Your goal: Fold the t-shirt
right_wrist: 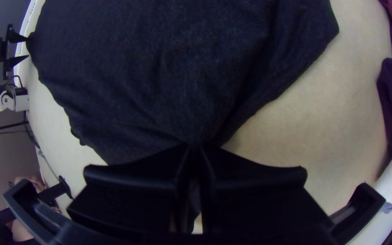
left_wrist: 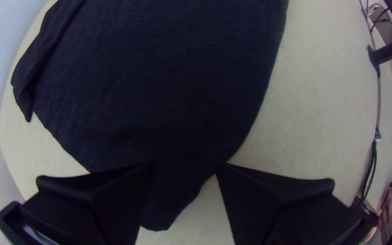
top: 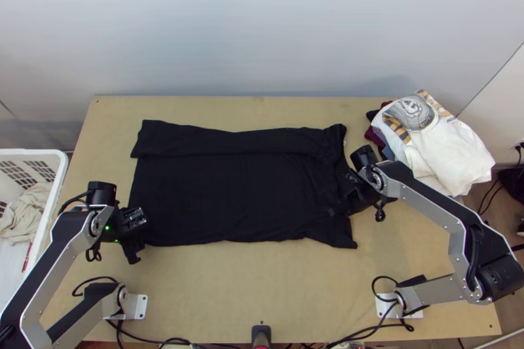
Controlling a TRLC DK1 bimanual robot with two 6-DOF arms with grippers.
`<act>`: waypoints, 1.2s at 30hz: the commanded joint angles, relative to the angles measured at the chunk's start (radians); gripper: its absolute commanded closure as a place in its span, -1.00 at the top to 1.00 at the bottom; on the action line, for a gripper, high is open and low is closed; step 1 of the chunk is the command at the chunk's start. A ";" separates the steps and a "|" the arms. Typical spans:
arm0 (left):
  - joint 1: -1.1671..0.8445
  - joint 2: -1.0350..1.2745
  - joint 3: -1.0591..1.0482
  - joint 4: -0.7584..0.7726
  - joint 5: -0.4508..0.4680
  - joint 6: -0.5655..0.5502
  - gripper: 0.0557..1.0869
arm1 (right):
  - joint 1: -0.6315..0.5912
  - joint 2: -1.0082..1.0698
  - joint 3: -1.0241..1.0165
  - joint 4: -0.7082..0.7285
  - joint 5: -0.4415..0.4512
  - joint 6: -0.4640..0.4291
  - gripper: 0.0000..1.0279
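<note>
Right gripper (right_wrist: 195, 149) is pinching a black T-shirt (top: 216, 192), likely light and limp, at centre right; left gripper (left_wrist: 185, 166), open, is straddling its graspable lower-left corner (left_wrist: 162, 215).

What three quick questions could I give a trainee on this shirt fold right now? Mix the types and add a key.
1. Multiple choice: which gripper is closed on the black shirt?
a) the left
b) the right
c) neither

2. True or false: the left gripper is open, with a corner of the shirt between its fingers.

3. Fill in the blank: in the top view, the white basket is at the ____ side of the table.

Key:
1. b, the right gripper
2. True
3. left
</note>
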 commanded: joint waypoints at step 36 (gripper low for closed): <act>0.087 0.253 0.073 0.000 0.029 0.050 -0.51 | 0.013 0.048 0.024 0.007 -0.002 -0.011 -0.94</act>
